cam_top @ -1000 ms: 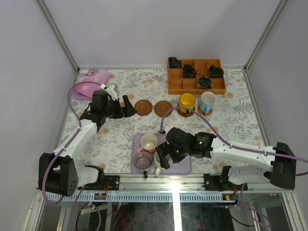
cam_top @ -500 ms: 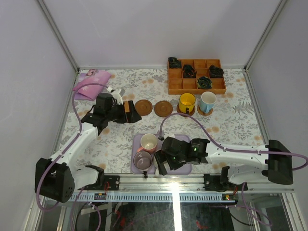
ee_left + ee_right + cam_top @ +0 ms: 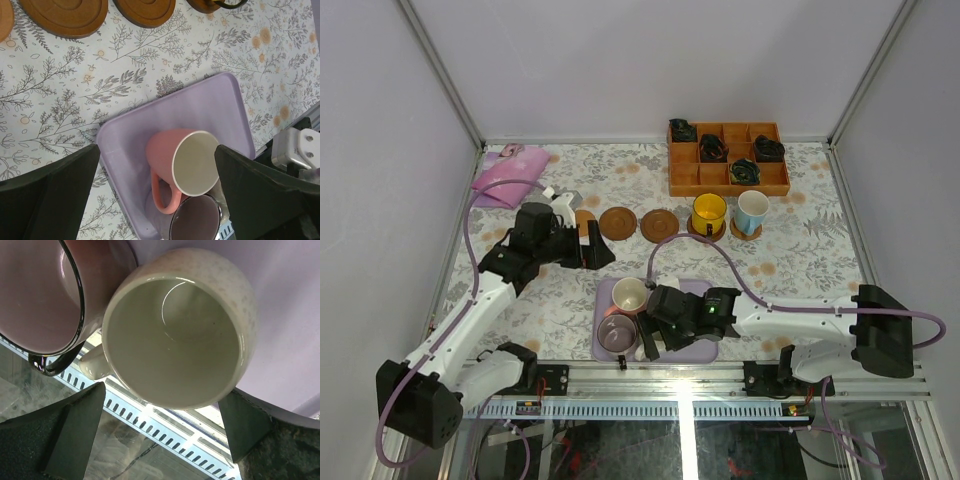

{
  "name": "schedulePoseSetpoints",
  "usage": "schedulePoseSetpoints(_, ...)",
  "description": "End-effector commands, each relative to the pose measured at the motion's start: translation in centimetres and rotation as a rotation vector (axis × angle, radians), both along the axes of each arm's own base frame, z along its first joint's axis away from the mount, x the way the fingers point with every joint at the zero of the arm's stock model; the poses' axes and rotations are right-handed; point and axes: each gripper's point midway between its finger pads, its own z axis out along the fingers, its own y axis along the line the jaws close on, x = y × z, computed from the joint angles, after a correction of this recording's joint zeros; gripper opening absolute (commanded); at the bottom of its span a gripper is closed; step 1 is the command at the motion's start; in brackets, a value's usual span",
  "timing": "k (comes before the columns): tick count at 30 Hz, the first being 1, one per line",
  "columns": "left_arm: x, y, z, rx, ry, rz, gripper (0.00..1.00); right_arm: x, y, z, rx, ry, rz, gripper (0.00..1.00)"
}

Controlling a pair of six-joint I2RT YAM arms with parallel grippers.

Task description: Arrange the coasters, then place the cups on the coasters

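Observation:
Three bare coasters lie in a row: (image 3: 583,218), (image 3: 618,222), (image 3: 660,224). To their right a yellow cup (image 3: 709,212) and a light blue cup (image 3: 752,211) each stand on a coaster. The lavender tray (image 3: 604,300) holds a pink cup (image 3: 187,167), a purple cup (image 3: 195,225) and a white cup (image 3: 177,330). My left gripper (image 3: 156,150) hangs open above the tray's far edge, looking down at the pink cup. My right gripper (image 3: 162,390) is open low over the tray. The white cup's rim lies just ahead of its fingers, and the purple cup (image 3: 35,290) is beside it.
An orange-brown compartmented box (image 3: 728,158) with dark items stands at the back right. A folded pink cloth (image 3: 505,180) lies at the back left. The metal rail (image 3: 670,380) runs just beyond the tray's near edge.
My left gripper has swung from the coaster row towards the tray. My right gripper has moved left and nearer to the white cup at the tray's near edge. Both stay open.

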Motion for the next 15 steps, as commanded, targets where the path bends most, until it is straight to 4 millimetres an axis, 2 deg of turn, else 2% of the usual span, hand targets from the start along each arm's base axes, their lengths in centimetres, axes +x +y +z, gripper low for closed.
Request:
schedulePoseSetpoints(1,-0.8,-0.1,-0.4,0.007,0.022,-0.002,0.98,1.1,1.2,2.1,0.072,-0.051,-0.065,0.99)
schedulePoseSetpoints(5,-0.8,-0.3,-0.6,0.012,0.028,-0.009,0.99,1.4,0.9,2.6,0.087,-0.060,-0.097,0.99)
schedulePoseSetpoints(15,-0.3,-0.4,-0.6,0.018,0.024,-0.008,0.99,1.7,-1.7,-0.2,-0.094,-0.068,-0.126,0.99)
